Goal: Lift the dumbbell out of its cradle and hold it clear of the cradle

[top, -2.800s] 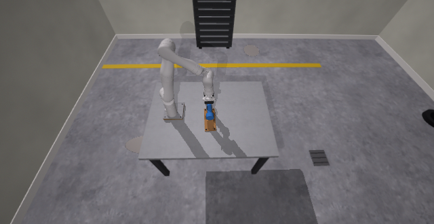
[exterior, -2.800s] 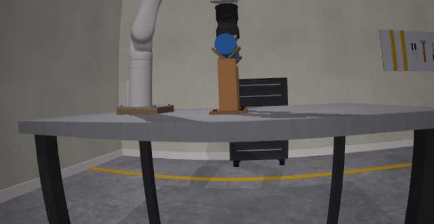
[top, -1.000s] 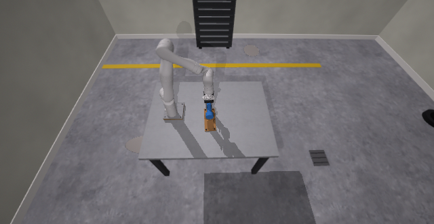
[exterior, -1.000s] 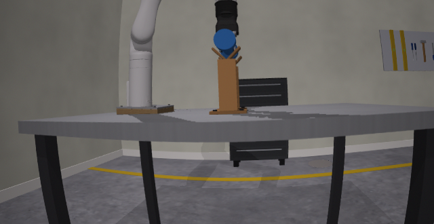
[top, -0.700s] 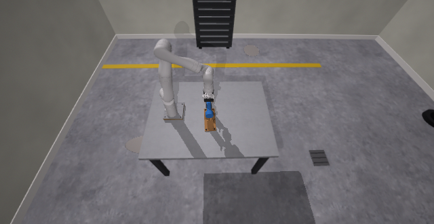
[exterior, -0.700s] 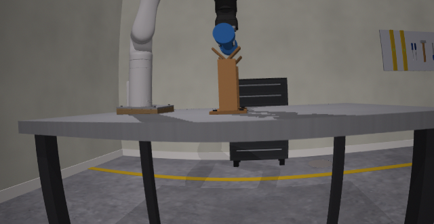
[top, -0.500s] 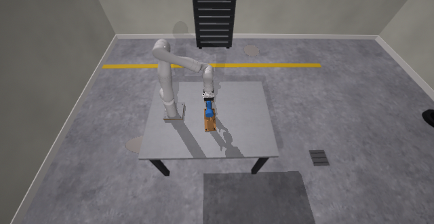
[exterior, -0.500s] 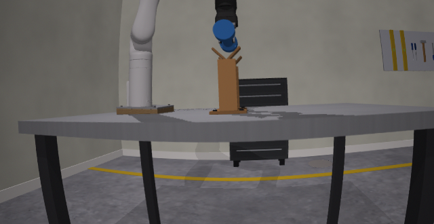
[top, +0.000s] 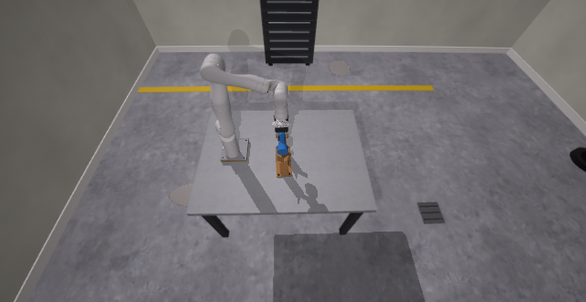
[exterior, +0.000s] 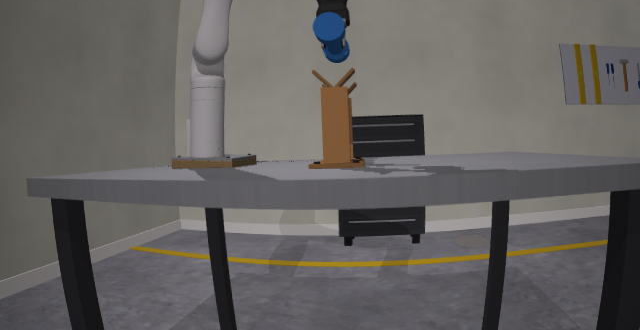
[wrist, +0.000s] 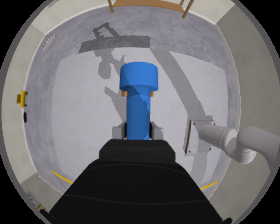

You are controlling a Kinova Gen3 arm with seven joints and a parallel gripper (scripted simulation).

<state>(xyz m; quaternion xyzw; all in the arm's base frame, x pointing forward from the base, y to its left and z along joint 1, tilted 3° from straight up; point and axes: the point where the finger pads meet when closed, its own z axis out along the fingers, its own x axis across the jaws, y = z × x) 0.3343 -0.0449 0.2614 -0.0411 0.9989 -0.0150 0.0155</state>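
Observation:
The blue dumbbell [exterior: 330, 35] hangs in the air above the brown wooden cradle [exterior: 336, 122], clear of its forked top by a small gap. It is tilted, its far head lower than its near head. My gripper [exterior: 332, 7] is shut on the dumbbell's handle from above. In the top view the dumbbell [top: 281, 145] sits just over the cradle [top: 283, 165], under the gripper [top: 281, 132]. In the wrist view the dumbbell [wrist: 139, 99] reaches away from the black gripper body [wrist: 138, 192]; the fingertips show on both sides of the handle.
The cradle stands on the grey table [top: 281, 165], right of the arm's base plate [top: 234, 153]. A black drawer cabinet [top: 288, 20] stands at the back wall. A dark mat [top: 345, 265] lies on the floor in front of the table.

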